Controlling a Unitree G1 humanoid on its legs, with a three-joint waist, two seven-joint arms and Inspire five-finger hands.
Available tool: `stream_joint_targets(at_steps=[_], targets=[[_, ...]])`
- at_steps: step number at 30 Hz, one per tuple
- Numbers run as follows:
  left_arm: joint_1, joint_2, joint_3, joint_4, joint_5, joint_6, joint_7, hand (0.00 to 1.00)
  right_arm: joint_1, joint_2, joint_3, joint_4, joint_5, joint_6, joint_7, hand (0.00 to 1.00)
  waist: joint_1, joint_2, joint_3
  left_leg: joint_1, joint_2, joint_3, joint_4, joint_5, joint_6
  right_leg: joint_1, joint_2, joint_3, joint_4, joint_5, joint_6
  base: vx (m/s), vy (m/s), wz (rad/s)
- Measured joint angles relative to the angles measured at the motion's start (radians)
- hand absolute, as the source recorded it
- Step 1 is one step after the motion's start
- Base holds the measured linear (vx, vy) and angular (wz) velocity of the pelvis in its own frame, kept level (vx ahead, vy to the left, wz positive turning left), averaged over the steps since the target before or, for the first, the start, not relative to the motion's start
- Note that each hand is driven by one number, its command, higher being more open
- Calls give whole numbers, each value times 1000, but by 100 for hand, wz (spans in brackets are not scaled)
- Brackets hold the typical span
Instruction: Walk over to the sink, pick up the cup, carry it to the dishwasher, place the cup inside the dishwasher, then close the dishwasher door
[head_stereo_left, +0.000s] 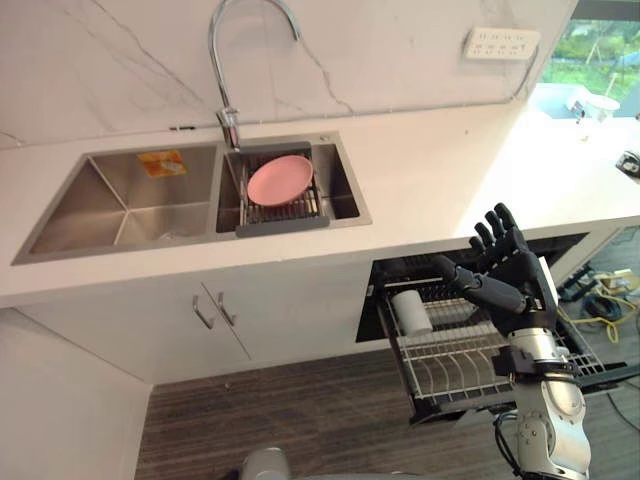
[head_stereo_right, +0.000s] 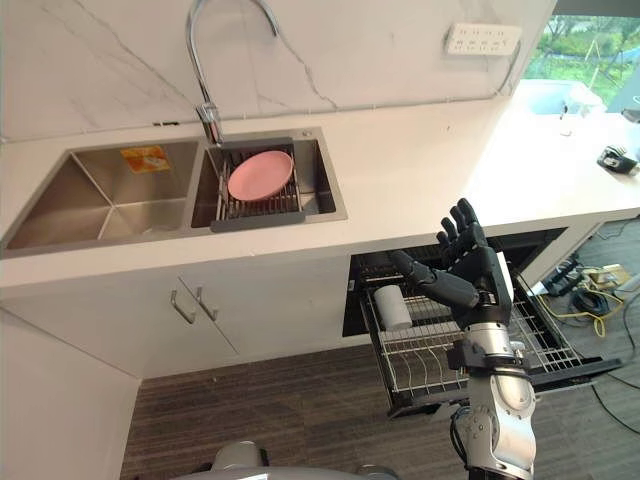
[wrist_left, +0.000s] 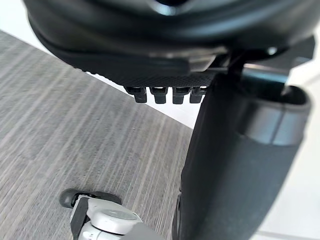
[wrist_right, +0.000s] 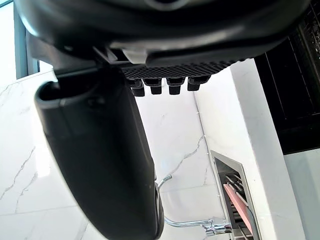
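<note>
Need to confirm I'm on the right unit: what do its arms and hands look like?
The right hand is black with segmented fingers, on a silver-grey right arm with a dark band at the wrist. The left hand is the same black, with a dotted grip pad on its palm and a smooth dark thumb.

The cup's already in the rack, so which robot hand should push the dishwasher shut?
Probably the right. The right robot hand hovers open well above the pulled-out dishwasher rack and the white cup sitting in it. The left robot hand hangs low over the wood floor.
</note>
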Motion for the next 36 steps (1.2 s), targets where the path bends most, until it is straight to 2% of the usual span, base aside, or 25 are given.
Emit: stream_joint_targets(at_steps=[2,4,5,6,7,9,10,12,13,14,15,16,17,18,19,20,22,23,24,25,26,27,29,32,36], targets=[[16,-22,5,0,0,0,-2,100,-1,3,0,2,0,0,5,100,3,1,0,13,-32,-2,-131,-8,-9,15,-19,-6,-12,-6,-5,34,40,14],[33,-31,6,1,0,0,-1,100,0,3,1,2,-2,0,19,100,5,8,5,9,-39,-7,-225,7,-25,38,-26,-7,-27,-14,9,33,113,-1],[49,-32,5,7,-1,2,0,100,2,2,1,3,-3,-1,33,100,8,10,6,17,-39,-7,-245,54,-28,56,-31,-1,-25,-28,29,34,141,-18],[55,-32,3,10,-2,3,0,100,4,1,3,3,-3,-1,39,100,15,10,7,26,-44,0,-236,67,-16,64,-39,8,-18,-38,39,114,271,-32],[55,-28,0,21,-11,6,0,100,4,0,10,3,-3,-6,47,100,24,6,4,28,-68,21,-208,48,31,63,-68,22,-1,-54,59,169,295,-29],[50,-12,-23,23,-21,9,-4,100,-2,-9,26,2,-2,-23,60,100,24,-15,-4,24,-112,49,-179,4,61,52,-129,31,26,-77,88,178,284,-17],[47,2,-35,23,-20,10,-3,100,-4,-12,32,2,0,-23,65,100,24,-26,-8,25,-148,65,-172,-22,80,49,-170,34,35,-93,86,210,269,-5],[27,11,-34,24,-18,18,-1,100,-7,-16,31,2,8,-23,71,100,19,-26,-20,37,-201,73,-185,-52,111,30,-218,39,107,-91,78,239,263,9],[9,14,-35,22,-18,21,3,100,-7,-18,31,4,9,-19,71,100,19,-28,-19,71,-227,72,-220,-51,115,-36,-247,58,267,-89,76,247,259,18],[-10,27,-37,22,-10,20,-1,100,-8,-18,32,4,9,-19,72,100,18,-30,-18,114,-246,68,-253,-53,126,-112,-269,81,450,-66,38,248,253,17],[-15,36,-44,21,-4,20,-2,100,-8,-19,32,4,9,-19,73,100,18,-32,-18,135,-253,64,-270,-56,135,-145,-277,84,534,-38,-4,265,223,18],[-21,47,-63,16,3,20,0,100,-8,-19,35,4,9,-19,72,100,8,-37,-21,170,-265,49,-298,-65,152,-192,-291,87,646,18,-45,286,181,35],[-26,59,-85,1,5,20,-1,100,-8,-19,43,4,9,-20,69,100,-8,-36,-25,207,-273,26,-330,-68,167,-235,-290,94,746,-3,-32,370,179,50],[-41,66,-94,-11,5,20,0,100,-8,-19,46,4,9,-21,68,100,-18,-46,-28,238,-272,12,-357,-56,169,-273,-274,73,772,-54,-28,338,111,44],[-51,66,-94,-16,4,20,0,100,-9,-19,47,4,9,-21,68,100,-19,-50,-30,249,-271,9,-369,-54,169,-292,-261,58,763,-74,-26,430,58,28],[-78,69,-94,-18,4,22,0,100,-11,-19,47,4,10,-21,72,100,-19,-53,-32,266,-255,5,-387,-54,167,-330,-214,19,692,-108,-9,358,10,14],[-108,67,-95,-19,4,22,2,100,-16,-19,51,4,10,-21,78,100,-21,-50,-30,273,-227,4,-390,-51,160,-362,-146,-20,571,-114,-6,304,-40,7],[-124,68,-99,-19,4,26,2,100,-20,-19,54,5,12,-21,82,100,-24,-47,-28,281,-206,3,-388,-52,152,-373,-92,-29,463,-112,-4,321,-113,2],[-131,72,-105,-19,4,31,3,100,-24,-19,63,6,30,-21,85,100,-30,-48,-27,301,-191,2,-387,-59,134,-376,-46,-25,332,-80,-4,327,-127,1],[-132,74,-107,-20,4,32,2,100,-25,-21,67,6,42,-23,85,100,-33,-52,-28,311,-187,1,-382,-67,120,-373,-29,-21,267,-39,-7,358,-138,1],[-133,86,-107,-22,4,35,2,100,-24,-21,74,6,57,-26,83,100,-36,-80,-28,338,-194,-2,-364,-95,87,-347,-18,-5,150,158,-22,452,-168,-1],[-149,79,-106,-16,5,45,1,100,-31,-37,74,19,74,-33,74,100,-36,-54,-13,347,-161,-2,-320,-124,70,-315,10,-17,148,166,-52,380,-139,-3],[-154,76,-106,-32,21,38,1,100,-45,-37,74,29,78,-34,69,100,-35,-52,1,326,-149,-4,-308,-141,60,-292,19,-12,119,162,-57,225,-133,-8],[-135,71,-101,-24,24,43,3,100,-59,-48,65,67,80,-35,69,100,-33,-20,20,351,-117,0,-372,-109,45,-206,54,-21,45,166,-52,127,-58,1],[-121,71,-97,-25,24,49,25,100,-62,-41,84,46,79,-36,79,100,-22,-27,13,358,-121,3,-385,-110,44,-146,60,-25,-70,216,-38,0,49,5]])
